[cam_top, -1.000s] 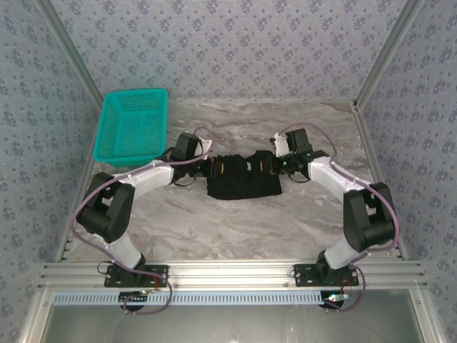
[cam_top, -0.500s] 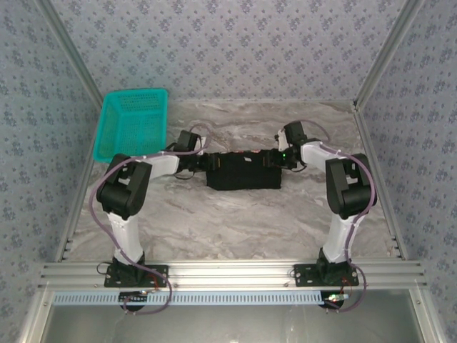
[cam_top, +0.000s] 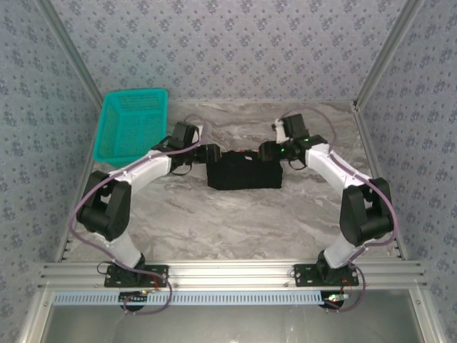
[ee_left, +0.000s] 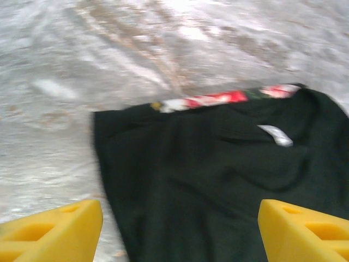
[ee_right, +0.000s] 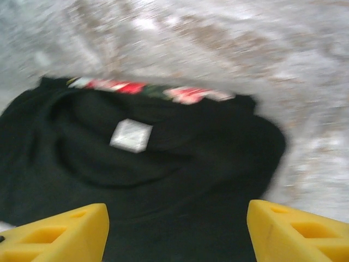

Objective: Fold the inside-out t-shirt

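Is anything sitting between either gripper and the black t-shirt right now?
Nothing visible. The left gripper and right gripper hang open at opposite ends of the t-shirt, cloth directly below them. The teal basket stands apart, far left.

Smeared wrist views, cloth and fingers cropped

Both wrist pictures are motion-blurred. The printed strip [ee_left: 210,101] along the far edge of the black t-shirt [ee_left: 218,185] is unreadable, as is its white label [ee_right: 131,135]. The shirt runs off the bottom edge, which also crops the left fingers [ee_left: 54,229] and right fingers [ee_right: 294,232] to their tips.
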`<state>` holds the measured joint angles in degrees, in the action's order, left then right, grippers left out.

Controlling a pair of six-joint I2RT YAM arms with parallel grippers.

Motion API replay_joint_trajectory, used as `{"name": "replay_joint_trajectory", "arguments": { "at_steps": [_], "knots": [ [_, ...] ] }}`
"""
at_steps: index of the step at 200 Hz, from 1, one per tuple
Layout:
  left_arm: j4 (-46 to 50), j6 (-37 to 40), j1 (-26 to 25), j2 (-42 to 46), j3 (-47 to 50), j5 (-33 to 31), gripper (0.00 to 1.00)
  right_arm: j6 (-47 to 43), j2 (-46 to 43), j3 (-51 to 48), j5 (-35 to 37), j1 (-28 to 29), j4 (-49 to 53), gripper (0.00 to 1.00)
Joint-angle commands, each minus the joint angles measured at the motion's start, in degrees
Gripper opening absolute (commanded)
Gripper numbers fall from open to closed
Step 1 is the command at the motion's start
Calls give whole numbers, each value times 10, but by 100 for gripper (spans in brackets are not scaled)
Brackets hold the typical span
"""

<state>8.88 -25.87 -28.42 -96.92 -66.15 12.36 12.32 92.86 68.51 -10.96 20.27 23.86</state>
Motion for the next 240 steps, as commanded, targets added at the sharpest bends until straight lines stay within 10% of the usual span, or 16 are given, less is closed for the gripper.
{"name": "replay_joint_trajectory", "arguments": {
  "at_steps": [1, 106, 167, 240],
  "knots": [
    [3, 16, -33, -17, 3, 62, 73, 51, 28, -35, -40, 30, -7, 66],
    [-17, 17, -47, -170, -55, 83, 71, 4, 222, 107, 97, -21, 103, 54],
    [4, -8, -40, -49, -94, 50, 80, -25, 121, 102, 134, 22, 55, 61],
    [107, -32, 19, 95, 1, -44, 80, 30, 262, 167, 177, 57, 103, 65]
  ]
}}
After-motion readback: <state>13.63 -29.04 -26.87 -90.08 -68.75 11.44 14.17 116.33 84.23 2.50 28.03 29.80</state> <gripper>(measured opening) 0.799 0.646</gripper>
